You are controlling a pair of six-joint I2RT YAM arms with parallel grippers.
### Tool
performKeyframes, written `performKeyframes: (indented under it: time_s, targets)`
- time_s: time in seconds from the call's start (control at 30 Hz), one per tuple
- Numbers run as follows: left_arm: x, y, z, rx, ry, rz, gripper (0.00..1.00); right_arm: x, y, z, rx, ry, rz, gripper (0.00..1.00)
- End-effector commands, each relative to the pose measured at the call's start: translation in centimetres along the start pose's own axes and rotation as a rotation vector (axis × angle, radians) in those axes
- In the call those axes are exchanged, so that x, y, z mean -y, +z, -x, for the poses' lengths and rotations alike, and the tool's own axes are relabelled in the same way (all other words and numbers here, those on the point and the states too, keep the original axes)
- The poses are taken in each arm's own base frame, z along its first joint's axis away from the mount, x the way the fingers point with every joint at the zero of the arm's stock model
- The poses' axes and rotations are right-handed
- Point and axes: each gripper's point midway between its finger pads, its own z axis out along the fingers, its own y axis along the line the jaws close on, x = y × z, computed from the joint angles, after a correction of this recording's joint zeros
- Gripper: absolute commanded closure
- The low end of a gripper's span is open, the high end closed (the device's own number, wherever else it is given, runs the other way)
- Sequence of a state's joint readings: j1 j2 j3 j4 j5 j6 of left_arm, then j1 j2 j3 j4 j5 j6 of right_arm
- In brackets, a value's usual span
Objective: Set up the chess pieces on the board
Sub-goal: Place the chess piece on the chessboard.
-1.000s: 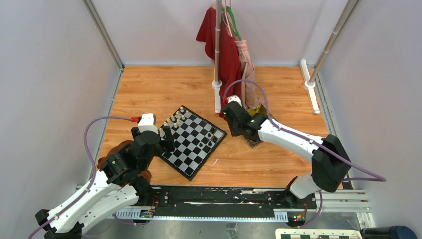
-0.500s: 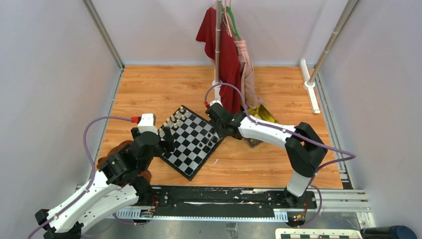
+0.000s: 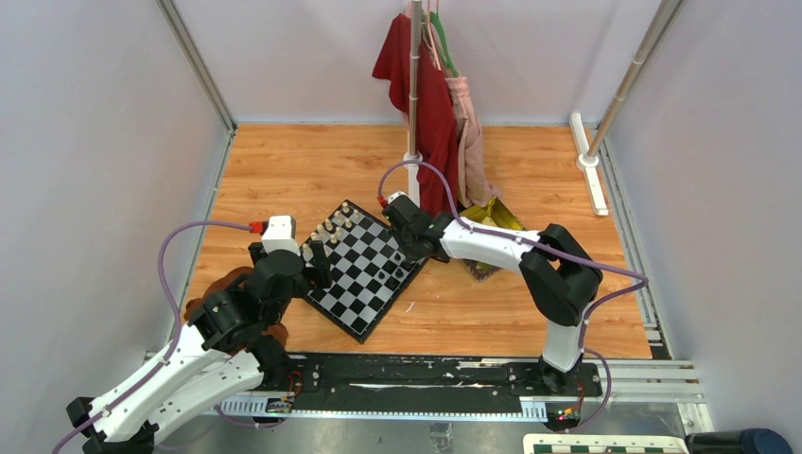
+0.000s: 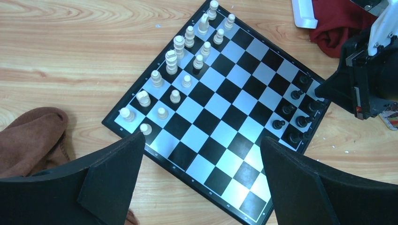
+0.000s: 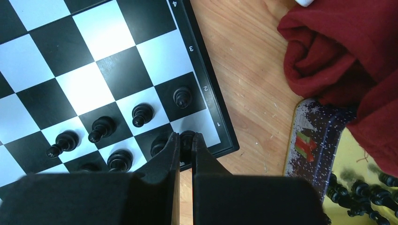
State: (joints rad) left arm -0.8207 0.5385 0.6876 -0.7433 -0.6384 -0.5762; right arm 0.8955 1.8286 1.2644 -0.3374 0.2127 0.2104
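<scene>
Plain pale walls [image 3: 95, 142] box the whole thing in, and the floor of it is a wood-grain table [image 3: 303, 161], lit pretty evenly. Slanted metal poles [image 3: 197, 61] run up at the back corners. A stand [image 3: 414, 95] at the back has a red cloth [image 3: 392, 61] and a pink cloth [image 3: 465, 104] hanging off it, plus there's a brown cloth [image 4: 33, 136] lying at the left.

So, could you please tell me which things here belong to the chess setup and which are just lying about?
Part of the job: the board, cream pieces, black pieces on it, spare black pieces in the tin, right hand shut on a black piece, open left hand.

Just lying about: red cloth, brown cloth, white stand foot.
</scene>
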Motion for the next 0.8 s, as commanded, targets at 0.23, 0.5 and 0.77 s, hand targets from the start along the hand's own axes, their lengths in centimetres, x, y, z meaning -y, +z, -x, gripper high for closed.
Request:
performKeyframes:
  time_s: [0.23, 0.5, 0.77]
  targets:
    - [-0.3, 0.3, -0.4, 0.002, 0.009, 0.022, 0.00, 0.4, 1.3, -0.2, -0.013, -0.003, 0.007, 0.99]
    - [-0.3, 0.3, -0.5, -0.002, 0.010, 0.019, 0.00, 0.9, 1.6, -0.9, -0.027, 0.003, -0.001, 0.92]
    - [-0.2, 0.3, -0.5, -0.004, 0.013, 0.015, 0.00, 0.9, 1.4, -1.2, -0.037, 0.007, -0.003, 0.76]
